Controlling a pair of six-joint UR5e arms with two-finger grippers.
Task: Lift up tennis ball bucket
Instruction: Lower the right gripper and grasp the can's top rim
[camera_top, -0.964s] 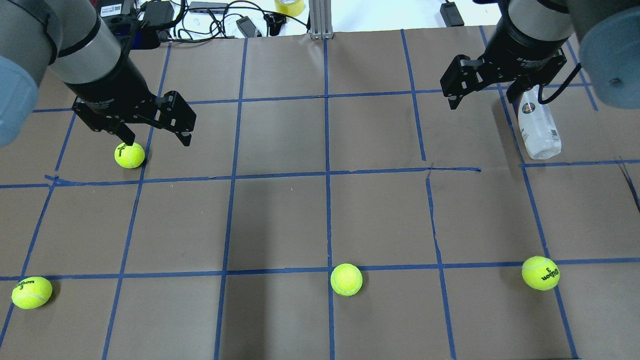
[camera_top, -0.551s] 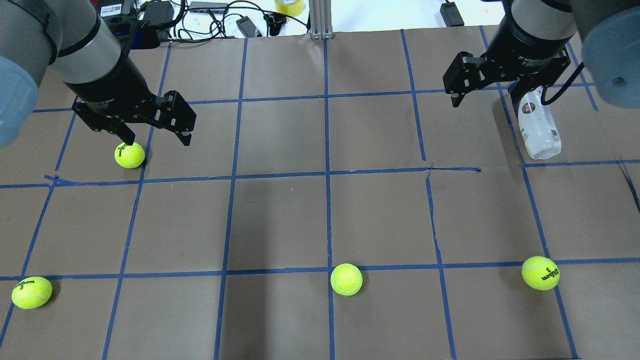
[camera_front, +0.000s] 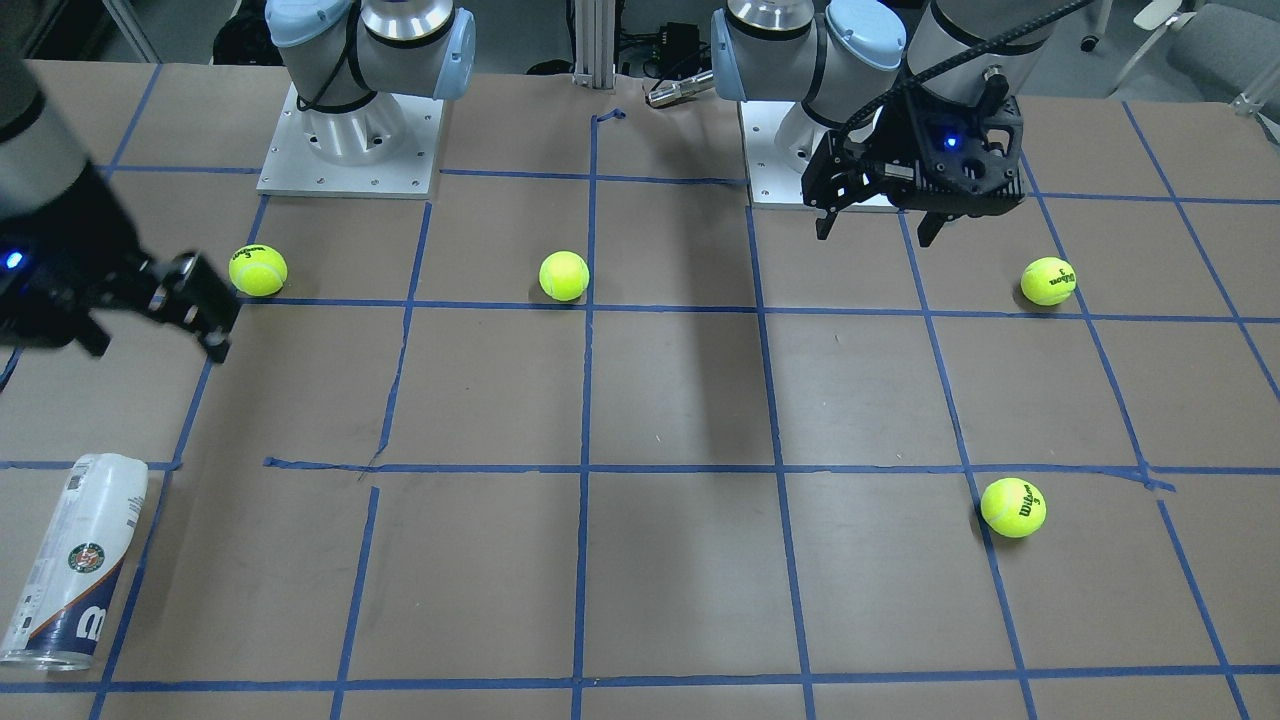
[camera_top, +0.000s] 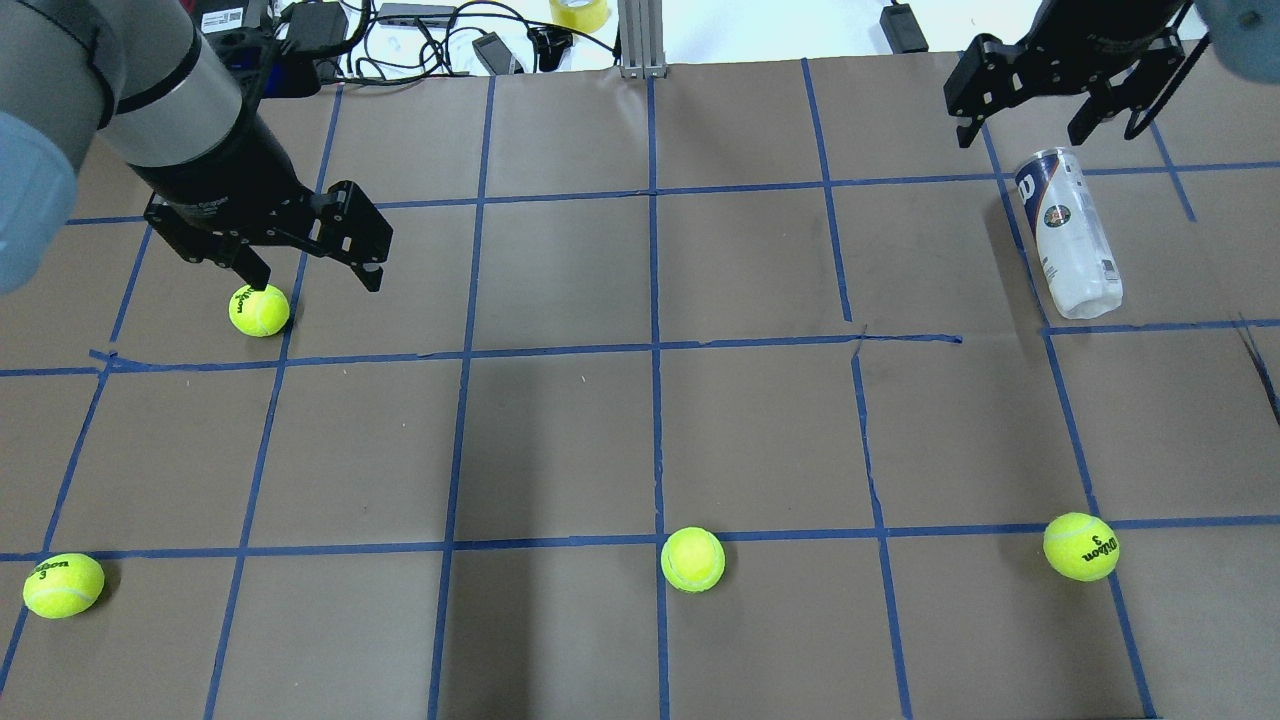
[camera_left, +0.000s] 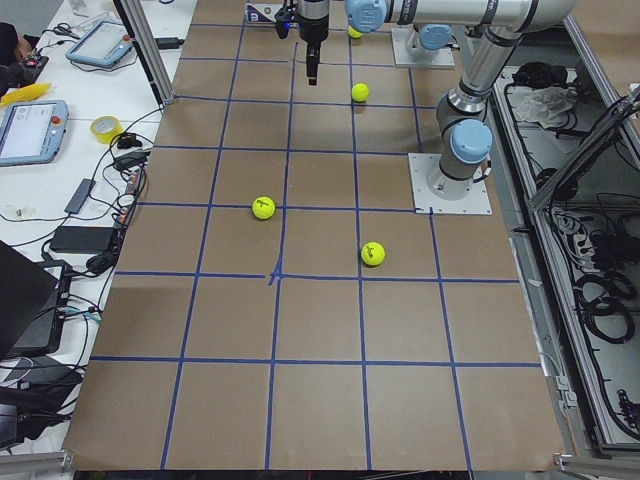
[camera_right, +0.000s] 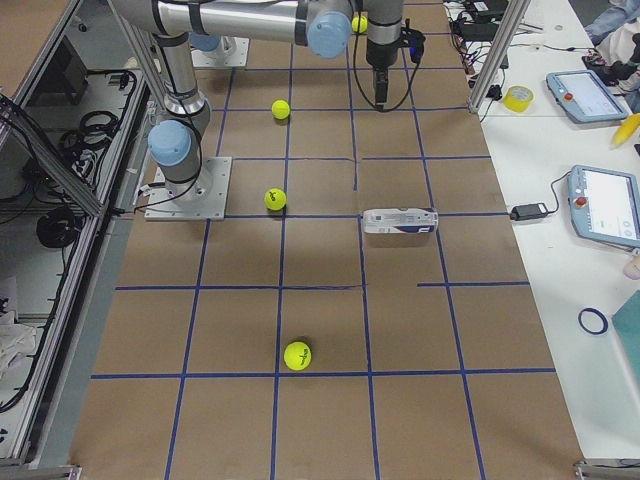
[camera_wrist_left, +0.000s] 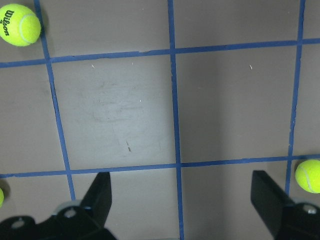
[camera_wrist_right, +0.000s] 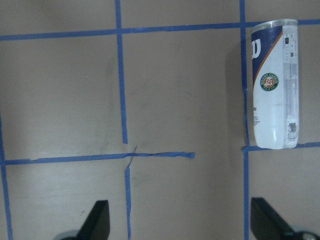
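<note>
The tennis ball bucket (camera_top: 1068, 230) lies on its side on the brown table at the right. It is a clear tube with a white label, a navy band with a W and a round green emblem. It also shows in the front view (camera_front: 70, 560), the right side view (camera_right: 400, 220) and the right wrist view (camera_wrist_right: 275, 85). My right gripper (camera_top: 1022, 138) is open and empty, held above the table just past the tube's navy end, not touching it. It shows in the front view too (camera_front: 155, 345). My left gripper (camera_top: 317, 285) is open and empty, hovering over the table at the left.
Several yellow-green tennis balls lie on the table: one (camera_top: 259, 310) by my left gripper's finger, one at the near left (camera_top: 63, 585), one at the near middle (camera_top: 692, 558), one at the near right (camera_top: 1080, 546). Cables and a tape roll (camera_top: 579, 12) lie beyond the far edge.
My right gripper has moved toward the table's far edge, uncovering the tube's navy end. The tube lies where it was. My left arm has not moved.
</note>
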